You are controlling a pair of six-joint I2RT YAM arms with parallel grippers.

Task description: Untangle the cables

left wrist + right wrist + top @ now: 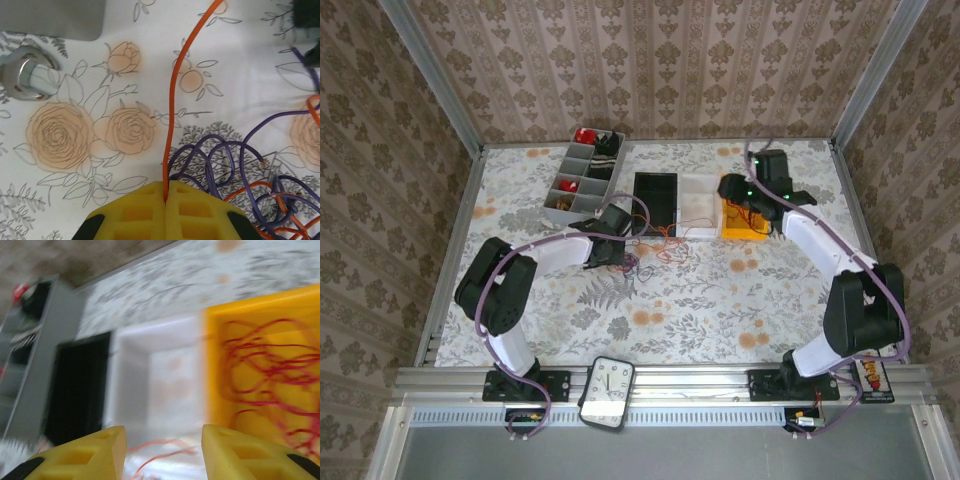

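Open table (125, 60) beside orange cable (172, 100)

An orange cable (170, 115) ran nearly straight over the worktop (75, 80), its near end pinched in the left claw (166, 202). Dark purple cables (231, 150) lay looped and tangled beside it; thin red cables (270, 365) sprawled inside a yellow bin (212, 365).

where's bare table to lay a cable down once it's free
Broad bare cloth lies between the cable tangle and the near rail. A strip is free behind the black tray and white tray. Crowded: around the tangle at the left pincer, shut on an orange cable.
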